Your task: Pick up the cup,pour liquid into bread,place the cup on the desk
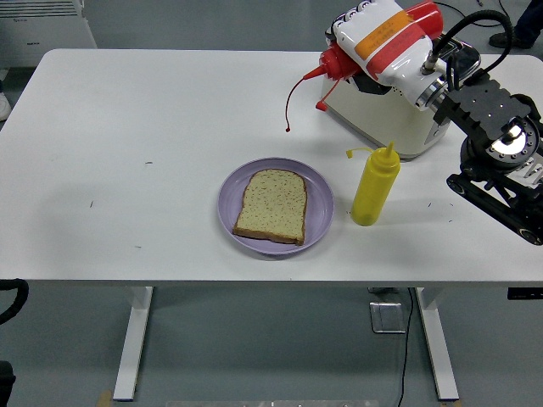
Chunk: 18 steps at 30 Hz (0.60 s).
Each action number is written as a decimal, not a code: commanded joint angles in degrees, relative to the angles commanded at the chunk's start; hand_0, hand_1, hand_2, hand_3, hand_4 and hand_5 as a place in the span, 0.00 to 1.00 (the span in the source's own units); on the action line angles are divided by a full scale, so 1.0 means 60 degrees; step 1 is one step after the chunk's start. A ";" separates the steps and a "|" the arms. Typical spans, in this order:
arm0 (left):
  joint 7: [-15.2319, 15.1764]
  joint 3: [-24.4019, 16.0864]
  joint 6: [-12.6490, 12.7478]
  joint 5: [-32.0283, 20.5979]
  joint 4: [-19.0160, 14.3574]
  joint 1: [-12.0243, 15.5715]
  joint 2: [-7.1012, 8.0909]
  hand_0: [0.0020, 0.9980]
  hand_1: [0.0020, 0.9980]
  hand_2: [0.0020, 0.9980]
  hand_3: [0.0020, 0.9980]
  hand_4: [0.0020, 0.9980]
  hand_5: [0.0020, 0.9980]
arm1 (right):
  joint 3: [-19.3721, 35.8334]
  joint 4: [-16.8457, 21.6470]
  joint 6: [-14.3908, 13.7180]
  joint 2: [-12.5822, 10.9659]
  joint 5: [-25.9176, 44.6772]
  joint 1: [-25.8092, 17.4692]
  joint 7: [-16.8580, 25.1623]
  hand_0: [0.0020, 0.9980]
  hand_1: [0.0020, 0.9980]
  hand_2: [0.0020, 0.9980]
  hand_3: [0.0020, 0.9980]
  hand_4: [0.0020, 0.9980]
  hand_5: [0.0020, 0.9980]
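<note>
Head view: right hand [373,42] grips red bottle [338,61] at 1 o'clock of the desk [127,127], tipped, nozzle toward 9, cap dangling. Best to carry it to 7 o'clock until the nozzle hangs over the bread [272,206] on the purple plate [318,203], then tip further. Left hand unseen.

Bright, even overhead light fills the white table [127,110]; shadows lie soft and short (faintest toward its left edge), focus sharp throughout.

Mustard bottle [373,186] just beside plate [231,191]
</note>
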 joint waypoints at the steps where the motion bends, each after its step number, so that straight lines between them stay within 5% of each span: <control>1: 0.0001 0.0001 -0.0001 0.0000 -0.0001 0.0001 0.0001 0.75 0.76 0.76 0.66 0.60 1.00 | 0.0112 0.0011 -0.0015 0.0004 0.0000 -0.0008 -0.0014 0.00 0.13 0.27 0.30 0.70 0.08; 5: 0.0007 0.0006 -0.0004 -0.0003 -0.0001 0.0008 0.0008 0.75 0.76 0.76 0.66 0.60 1.00 | 0.0113 0.0044 -0.0067 0.0048 0.0000 0.0039 -0.0085 0.00 0.14 0.28 0.30 0.69 0.07; 12: 0.0013 0.0040 -0.0016 -0.0011 0.0004 0.0009 -0.0003 0.75 0.76 0.76 0.66 0.60 1.00 | -0.1293 -0.0045 0.0125 0.0204 0.0000 0.0314 -0.0118 0.00 0.14 0.28 0.30 0.68 0.06; 18: 0.0004 0.0013 -0.0001 -0.0012 -0.0008 0.0051 0.0011 0.75 0.76 0.76 0.66 0.60 1.00 | -0.0289 -0.0204 0.0102 0.0169 0.0000 0.0119 -0.0395 0.00 0.14 0.28 0.31 0.67 0.06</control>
